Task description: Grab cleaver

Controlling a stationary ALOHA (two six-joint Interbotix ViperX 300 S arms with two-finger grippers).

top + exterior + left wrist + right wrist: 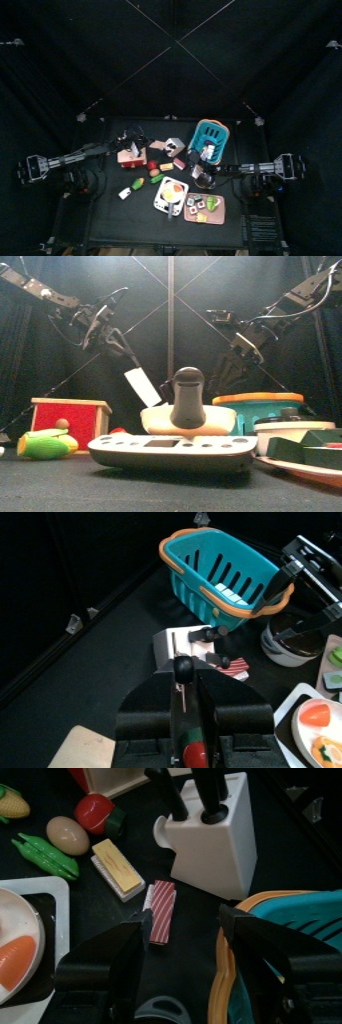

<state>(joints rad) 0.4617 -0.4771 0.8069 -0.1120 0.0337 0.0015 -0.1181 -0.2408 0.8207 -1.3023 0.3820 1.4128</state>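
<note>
**Desk:** Where is the cleaver, and which arm is on it?

**Me:** Front view: the cleaver (140, 386) is in the air at centre-left of the frame. Its pale blade is tilted, with the long axis running from upper left down to lower right. I judge it is off the surface (67, 484) and clear of the knife block (171, 419), which sits just right of and below the blade tip. I can't tell how much gap there is between them.

**Desk:** What's the left end effector doing?

**Me:** The left end effector (187, 707) is clenched on a dark handle that runs straight up between the jaws in its wrist view. I take that to be the cleaver's handle. The blade itself is hard to make out from that camera. Beyond it I can see the block in the centre of the frame and the teal basket (221, 572) above it.

**Desk:** And the right arm?

**Me:** The right end effector (181, 938) is released, with its jaws apart and nothing between them. It hovers by the basket rim, and the block is in the upper middle of its view. The left arm is the nearer one and already has the grasp.

**Desk:** What does the next move depend on?

**Me:** My judgement is that the blade tip points towards the block. Any further travel should go up and away to the left of the frame so the tip doesn't clip the block or the other handles.
</note>
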